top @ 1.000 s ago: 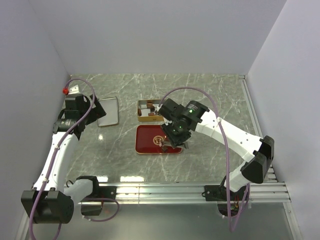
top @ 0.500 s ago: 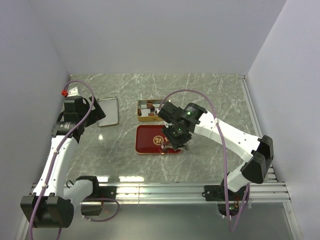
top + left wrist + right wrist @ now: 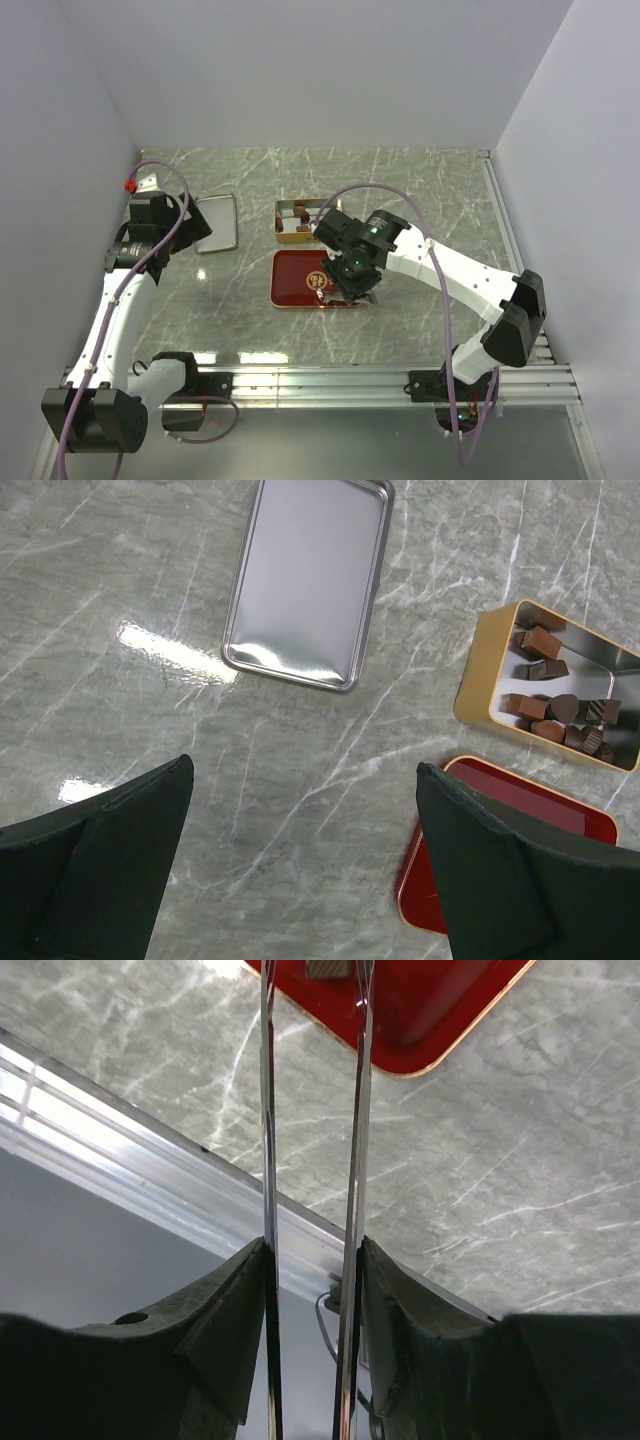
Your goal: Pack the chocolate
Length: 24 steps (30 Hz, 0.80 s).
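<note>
Gripping the metal tongs (image 3: 357, 1110), the right gripper (image 3: 312, 1260) is clenched on their two blades, and a dark chocolate piece (image 3: 328, 968) lies between those blades on the red tray (image 3: 440, 1010). More chocolates (image 3: 545, 705) sit in the gold tin (image 3: 478, 675) just beside that tray. The left gripper (image 3: 300, 860) hangs released, jaws spread wide, above the marble table (image 3: 150, 680) near the silver lid (image 3: 305, 580).
</note>
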Available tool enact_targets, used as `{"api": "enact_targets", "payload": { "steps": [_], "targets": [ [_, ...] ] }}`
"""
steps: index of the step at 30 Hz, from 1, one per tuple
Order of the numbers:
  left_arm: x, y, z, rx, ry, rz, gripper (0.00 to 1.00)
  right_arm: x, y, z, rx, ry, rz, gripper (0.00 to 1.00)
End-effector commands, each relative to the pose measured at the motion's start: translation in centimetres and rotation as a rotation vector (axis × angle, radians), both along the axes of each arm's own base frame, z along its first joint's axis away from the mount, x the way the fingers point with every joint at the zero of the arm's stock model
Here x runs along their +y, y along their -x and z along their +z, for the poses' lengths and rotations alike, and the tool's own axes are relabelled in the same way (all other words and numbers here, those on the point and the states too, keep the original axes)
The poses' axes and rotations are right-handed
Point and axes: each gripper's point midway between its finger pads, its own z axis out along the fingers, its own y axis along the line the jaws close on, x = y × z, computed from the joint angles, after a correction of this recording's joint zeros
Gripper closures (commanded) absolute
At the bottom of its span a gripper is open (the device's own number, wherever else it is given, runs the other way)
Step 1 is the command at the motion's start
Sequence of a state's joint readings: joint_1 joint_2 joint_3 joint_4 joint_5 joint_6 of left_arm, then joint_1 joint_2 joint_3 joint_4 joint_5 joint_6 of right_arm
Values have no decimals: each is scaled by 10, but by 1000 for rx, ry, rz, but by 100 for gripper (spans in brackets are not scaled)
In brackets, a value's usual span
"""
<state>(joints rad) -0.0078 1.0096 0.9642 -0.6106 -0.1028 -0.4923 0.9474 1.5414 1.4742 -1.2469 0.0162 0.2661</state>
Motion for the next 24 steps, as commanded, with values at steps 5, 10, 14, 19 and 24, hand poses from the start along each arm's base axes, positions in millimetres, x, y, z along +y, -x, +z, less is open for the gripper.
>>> {"api": "enact_targets", "payload": {
  "steps": [5,10,14,19,24],
  "targets": [
    [2,-5,11,-35,-4,8,1,0,1,-6,-7,16,24,52],
    [2,-8,12,-34,-6,6,1,1,2,-11,1,28,40,52],
    [2,-9,13,-39,-6,4,1,0,3,-16,-1,52,49,53],
    [3,-9,13,-36,-8,6,0,0,2,-19,-7,63,47,57],
    [4,-7,14,-35,-15,10,0,-3,0,-19,-19,79,35,68]
  ]
}}
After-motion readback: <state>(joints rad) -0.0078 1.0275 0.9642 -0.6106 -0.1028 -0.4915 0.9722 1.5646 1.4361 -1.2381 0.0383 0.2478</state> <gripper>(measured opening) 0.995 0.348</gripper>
